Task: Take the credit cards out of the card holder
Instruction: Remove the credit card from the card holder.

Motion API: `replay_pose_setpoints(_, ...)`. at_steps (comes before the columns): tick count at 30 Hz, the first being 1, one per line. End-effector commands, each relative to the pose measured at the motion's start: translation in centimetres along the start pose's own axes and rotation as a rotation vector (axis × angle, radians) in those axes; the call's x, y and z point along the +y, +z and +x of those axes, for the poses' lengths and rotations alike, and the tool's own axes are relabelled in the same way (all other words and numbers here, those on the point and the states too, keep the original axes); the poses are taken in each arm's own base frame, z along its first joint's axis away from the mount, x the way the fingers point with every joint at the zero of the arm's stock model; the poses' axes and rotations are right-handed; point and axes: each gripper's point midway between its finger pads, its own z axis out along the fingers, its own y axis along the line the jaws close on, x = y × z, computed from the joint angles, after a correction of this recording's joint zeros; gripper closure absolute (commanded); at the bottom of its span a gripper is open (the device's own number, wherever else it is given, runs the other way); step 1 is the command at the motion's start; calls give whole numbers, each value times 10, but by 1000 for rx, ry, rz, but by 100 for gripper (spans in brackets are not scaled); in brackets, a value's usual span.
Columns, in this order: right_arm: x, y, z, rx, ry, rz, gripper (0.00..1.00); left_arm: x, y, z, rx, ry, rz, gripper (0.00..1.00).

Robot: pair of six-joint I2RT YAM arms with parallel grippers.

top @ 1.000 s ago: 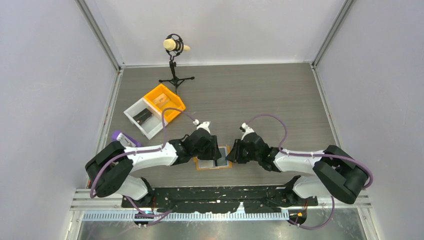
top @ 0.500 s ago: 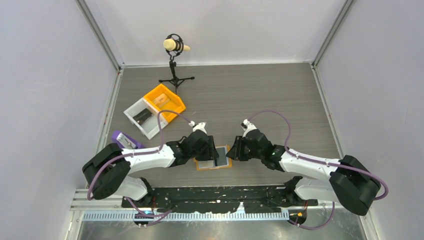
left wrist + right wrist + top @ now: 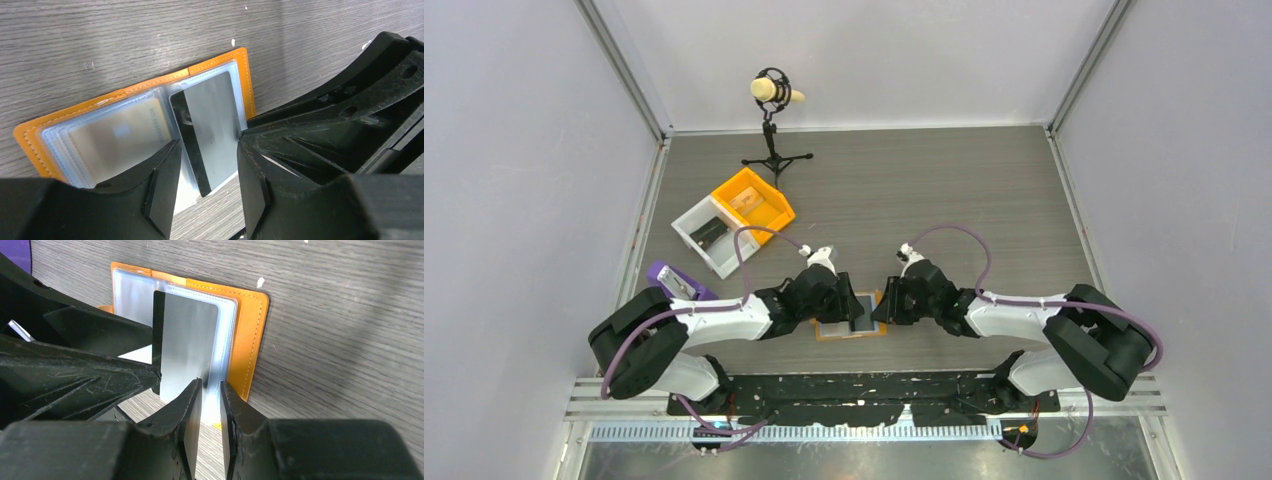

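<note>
1. My left pincer (image 3: 206, 150) is spread. Its two fingers stand well apart, low over the open card holder (image 3: 249, 90), and nothing is pinched between them.
2. The card holder lies opened flat on the counter (image 3: 944, 190), close to the near edge and between my two arms. Its orange rim frames clear pocket sleeves.
3. One credit card (image 3: 215, 115), silvery with a dark stripe along one long side, lies on the half nearer my right arm. It sits slightly askew to the pocket edges. I cannot tell whether it is inside a sleeve or on top of it.
4. A second credit card (image 3: 125, 132) shows through the clear sleeve on the other half, partly behind one of my left fingers.
5. My right pincer (image 3: 210, 385) is at the edge of the half with the striped card. Its fingers are nearly together with only a thin gap, and the sleeve's edge lines up with that gap. I cannot tell whether it is pinching anything.
6. Farther back on the left, an orange bin (image 3: 754, 205) touches a white bin (image 3: 707, 235), and a microphone stand (image 3: 774, 150) is behind them.
</note>
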Motion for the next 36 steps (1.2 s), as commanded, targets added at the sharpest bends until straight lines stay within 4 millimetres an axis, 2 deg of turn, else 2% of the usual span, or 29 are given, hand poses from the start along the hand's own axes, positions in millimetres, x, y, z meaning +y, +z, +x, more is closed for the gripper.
replay_pose_setpoints(1,7,5,-6,-33,12,-36,73,1,2,1,-8,-5,11,53)
replay_pose_setpoints(9,-6,9,3,-12,16,-5,77,-2,0,2,-12,-19,40,55)
replay_pose_setpoints(15,-11,9,7,-9,22,5,78,-13,-3,1,-12,-47,99,65)
replay_pose_setpoints(17,-13,9,9,-6,26,10,79,-18,-5,0,-7,-68,133,72)
replay_pose_setpoints(22,-14,9,11,-7,36,8,83,-26,-6,-3,8,-105,202,100)
replay_pose_setpoints(28,-20,-1,-2,-50,-10,74,82,-16,-6,-3,7,-118,175,100)
replay_pose_setpoints(32,-4,-17,-17,-91,-48,49,75,-20,-7,-3,26,-102,194,100)
replay_pose_setpoints(36,17,-28,-28,-137,-66,-35,74,-26,-6,0,54,-96,216,100)
